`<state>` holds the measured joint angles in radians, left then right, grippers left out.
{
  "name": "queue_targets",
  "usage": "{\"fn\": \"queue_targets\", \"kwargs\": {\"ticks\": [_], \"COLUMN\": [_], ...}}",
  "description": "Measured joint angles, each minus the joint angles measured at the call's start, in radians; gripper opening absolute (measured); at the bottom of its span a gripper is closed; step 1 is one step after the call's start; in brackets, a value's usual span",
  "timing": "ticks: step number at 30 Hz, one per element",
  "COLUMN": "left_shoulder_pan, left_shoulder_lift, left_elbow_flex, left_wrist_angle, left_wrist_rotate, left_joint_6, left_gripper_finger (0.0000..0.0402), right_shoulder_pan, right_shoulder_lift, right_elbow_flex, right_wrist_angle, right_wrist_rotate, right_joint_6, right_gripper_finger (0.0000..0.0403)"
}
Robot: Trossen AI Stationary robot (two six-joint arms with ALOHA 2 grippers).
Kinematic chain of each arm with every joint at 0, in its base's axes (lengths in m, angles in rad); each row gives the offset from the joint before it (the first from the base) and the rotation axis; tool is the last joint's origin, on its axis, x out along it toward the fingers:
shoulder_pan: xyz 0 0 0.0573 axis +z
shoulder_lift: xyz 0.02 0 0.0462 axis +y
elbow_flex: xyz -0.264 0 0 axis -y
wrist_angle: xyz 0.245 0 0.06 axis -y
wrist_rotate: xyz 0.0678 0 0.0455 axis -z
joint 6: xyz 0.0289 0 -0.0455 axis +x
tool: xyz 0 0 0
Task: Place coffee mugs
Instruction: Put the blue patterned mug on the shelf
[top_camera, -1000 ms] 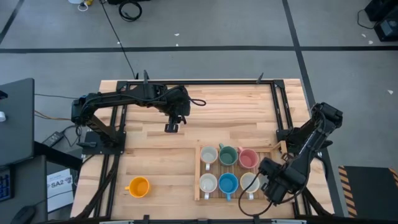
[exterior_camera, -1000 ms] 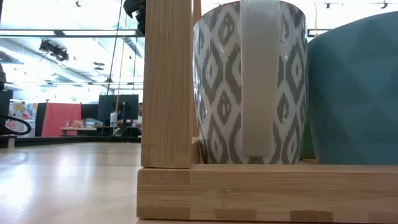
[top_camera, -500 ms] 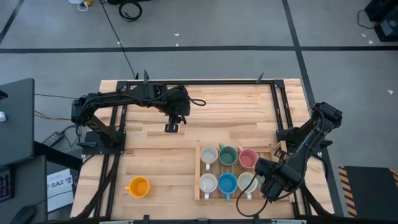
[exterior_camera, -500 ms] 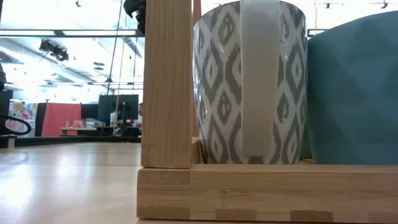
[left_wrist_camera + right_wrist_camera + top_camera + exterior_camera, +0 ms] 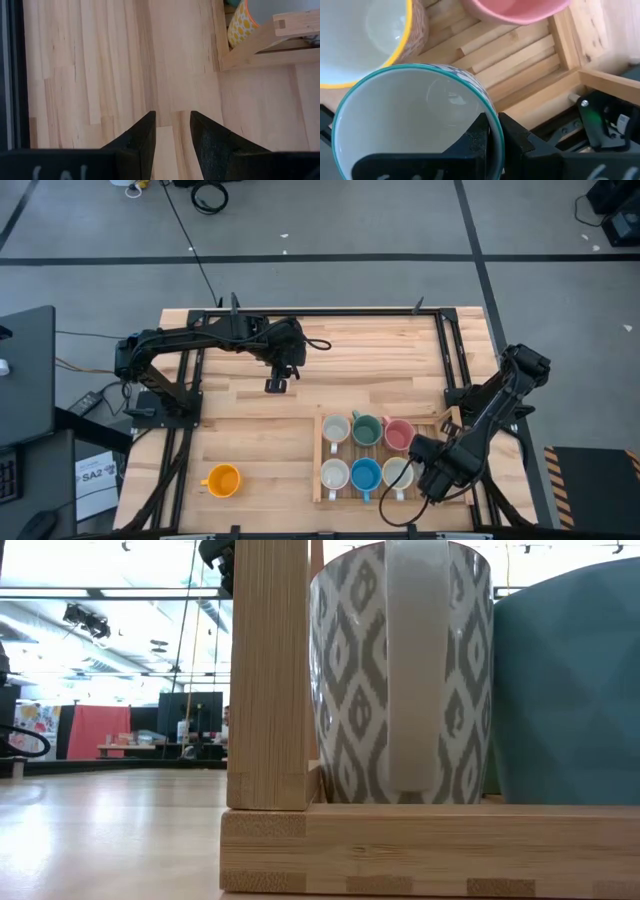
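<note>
A wooden tray (image 5: pixel 322 458) at the table's near middle holds six mugs in two rows, among them a green one (image 5: pixel 368 429), a pink one (image 5: pixel 399 434) and a blue one (image 5: pixel 366 474). An orange mug (image 5: pixel 222 480) stands alone on the table near the near-left corner. My right gripper (image 5: pixel 427 474) points down over the tray's right end, shut on a teal-rimmed white mug (image 5: pixel 415 125) that the gripper hides in the high view. My left gripper (image 5: pixel 275 385) hangs open over bare wood at the far middle, nothing between its fingers (image 5: pixel 172 127). My right gripper pinches the mug's rim (image 5: pixel 492 122), one finger (image 5: pixel 479 140) inside the cup and the other (image 5: pixel 517 142) outside its wall. The fingers come from above, pointing down. The mug stays upright over the tray's slats; whether its bottom rests on them is hidden.
Next to the held mug stand a yellow-rimmed mug (image 5: pixel 365 35) and the pink mug (image 5: pixel 515 10); bare slats (image 5: pixel 520 60) lie by the tray's corner (image 5: pixel 577 75). The low view shows a grey-patterned mug (image 5: pixel 400 670) beside a tray post (image 5: pixel 270 670). Black frame rails (image 5: pixel 455 370) border the table.
My right gripper has edged a little toward the table's left, over the tray's right end, rolling slightly about its downward line, still shut on the mug. My left arm has kept still.
</note>
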<state>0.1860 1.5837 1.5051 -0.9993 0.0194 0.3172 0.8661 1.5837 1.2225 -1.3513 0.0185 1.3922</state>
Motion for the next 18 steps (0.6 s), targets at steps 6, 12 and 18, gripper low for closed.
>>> {"fn": "queue_targets", "kwargs": {"ticks": [6, 12, 18], "left_shoulder_pan": [0.0, 0.0, 0.0], "left_shoulder_lift": [0.0, 0.0, 0.0], "left_elbow_flex": [0.0, 0.0, 0.0], "left_wrist_angle": [0.0, 0.0, 0.0], "left_wrist_rotate": [0.0, 0.0, 0.0], "left_joint_6": [0.0, 0.0, 0.0], "left_gripper_finger": [0.0128, 0.0128, 0.0128], "right_shoulder_pan": [0.001, 0.0, 0.0], "right_shoulder_lift": [0.0, 0.0, -0.002], "right_elbow_flex": [-0.057, -0.09, -0.107], "right_wrist_angle": [0.089, 0.106, 0.138], "right_wrist_rotate": [-0.013, -0.012, -0.012], "right_joint_6": [-0.008, -0.024, -0.031], "right_gripper_finger": [0.0035, 0.0035, 0.0037]}}
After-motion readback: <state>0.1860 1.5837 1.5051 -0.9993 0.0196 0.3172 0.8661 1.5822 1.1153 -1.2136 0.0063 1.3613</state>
